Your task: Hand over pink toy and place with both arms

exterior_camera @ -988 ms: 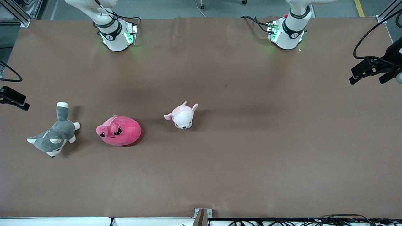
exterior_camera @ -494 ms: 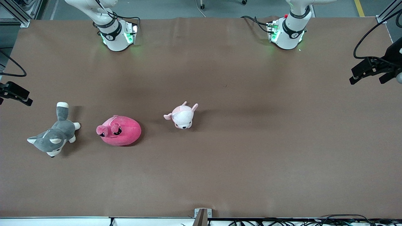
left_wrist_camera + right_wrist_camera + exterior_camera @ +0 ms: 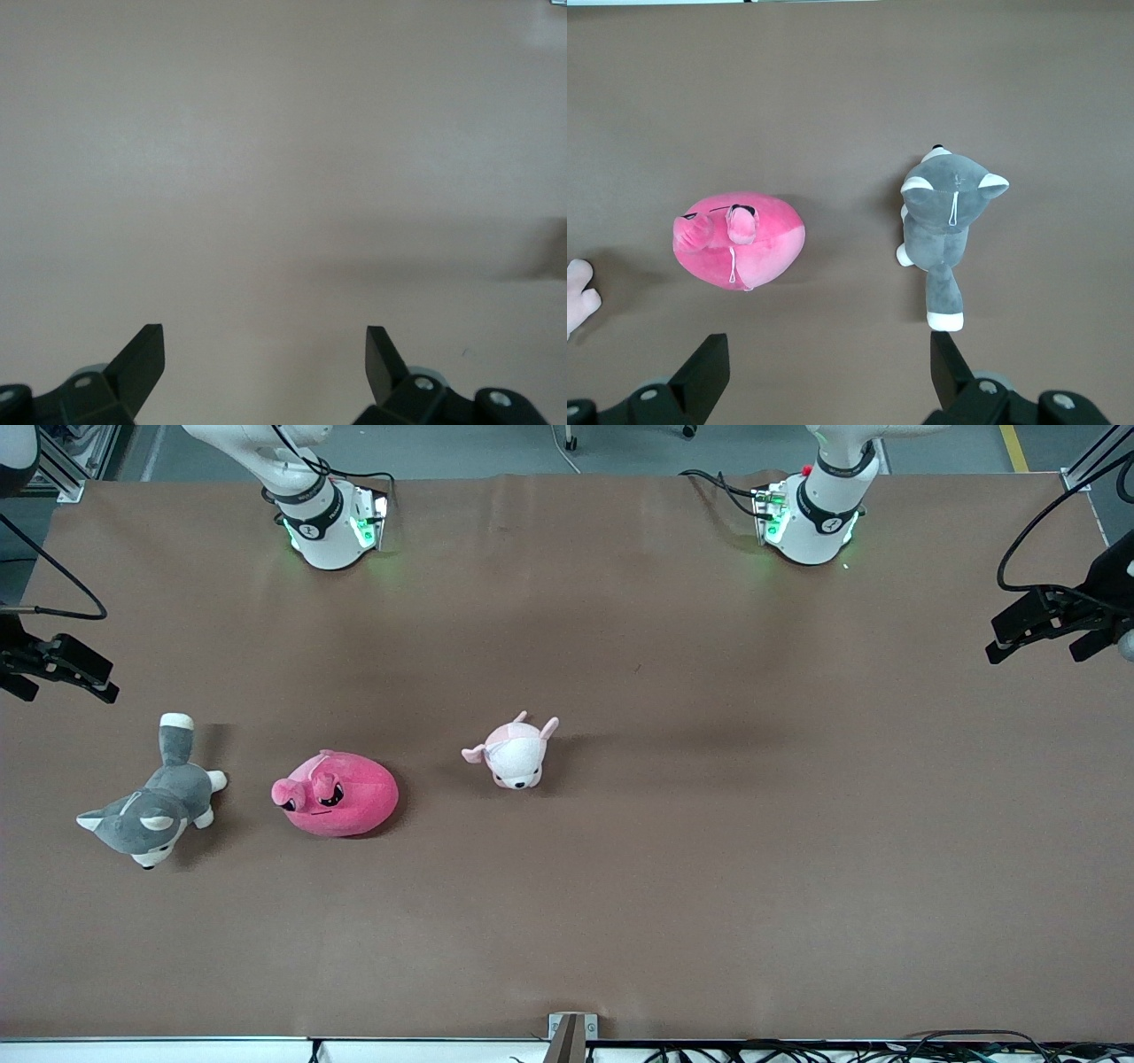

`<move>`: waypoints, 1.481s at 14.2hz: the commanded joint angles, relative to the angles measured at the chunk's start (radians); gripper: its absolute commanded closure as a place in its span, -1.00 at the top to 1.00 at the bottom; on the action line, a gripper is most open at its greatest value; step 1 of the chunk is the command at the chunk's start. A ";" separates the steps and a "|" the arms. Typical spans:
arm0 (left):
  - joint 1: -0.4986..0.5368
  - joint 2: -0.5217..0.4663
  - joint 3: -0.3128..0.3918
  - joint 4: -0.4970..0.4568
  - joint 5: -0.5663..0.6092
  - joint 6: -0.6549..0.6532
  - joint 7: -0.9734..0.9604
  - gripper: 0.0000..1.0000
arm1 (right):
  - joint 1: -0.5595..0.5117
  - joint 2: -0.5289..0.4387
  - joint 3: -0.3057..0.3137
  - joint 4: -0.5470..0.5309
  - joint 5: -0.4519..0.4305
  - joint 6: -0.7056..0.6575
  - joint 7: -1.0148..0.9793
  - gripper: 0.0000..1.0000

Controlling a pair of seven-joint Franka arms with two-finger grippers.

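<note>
Three plush toys on the brown table (image 3: 709, 868), all toward the right arm's end: one pink toy (image 3: 341, 795), one grey-and-white husky (image 3: 151, 810) beside it at the table's end, one small pale pink-and-white plush (image 3: 514, 751) toward the middle. None touching. Two arms, two grippers. Right gripper (image 3: 58, 664) up over the table edge near the husky, fingers (image 3: 709, 367) spread, empty. Left gripper (image 3: 1045, 624) over bare table at the left arm's end, fingers (image 3: 146, 354) spread, empty.
</note>
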 commanded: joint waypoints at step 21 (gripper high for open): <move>-0.004 -0.022 0.003 -0.009 -0.016 0.008 0.013 1.00 | -0.009 -0.027 -0.001 -0.021 -0.005 -0.027 0.006 1.00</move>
